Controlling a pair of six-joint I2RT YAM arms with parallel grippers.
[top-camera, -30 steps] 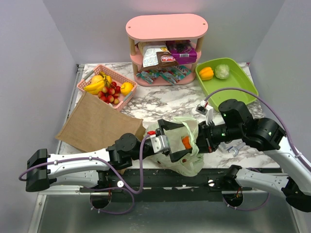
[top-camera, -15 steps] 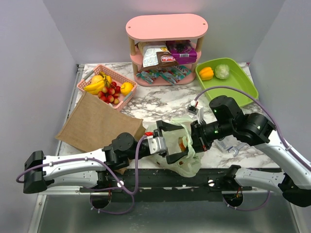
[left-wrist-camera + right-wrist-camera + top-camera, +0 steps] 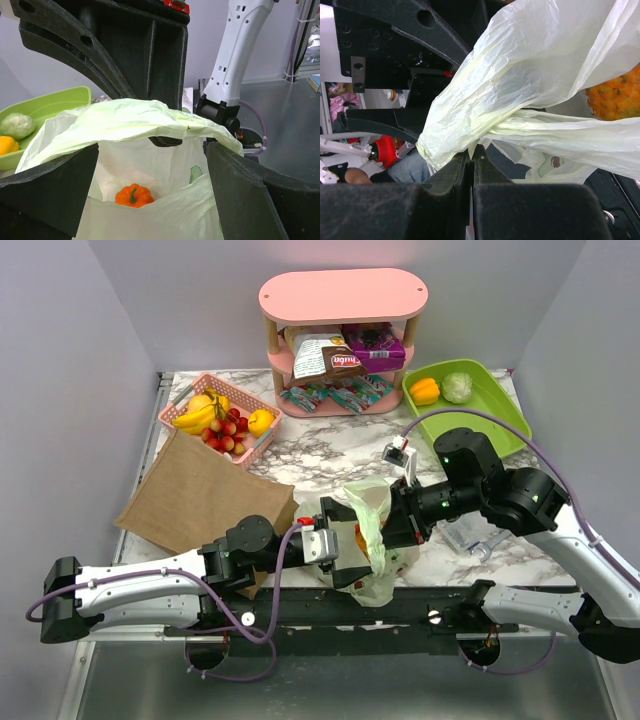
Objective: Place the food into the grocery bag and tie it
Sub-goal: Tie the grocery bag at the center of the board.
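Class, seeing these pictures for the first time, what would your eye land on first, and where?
The pale-green grocery bag at the near edge of the table, between the two arms: the right arm's jaws are shut on a bunch of its plastic, the left arm's jaws stand wide open at its mouth. An orange vegetable lies inside it. A pink shelf stands at the back.

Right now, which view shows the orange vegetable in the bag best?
Left wrist: it looks into the grocery bag at the whole orange vegetable. Top external gives an orange glimpse; right wrist, a cropped orange patch.
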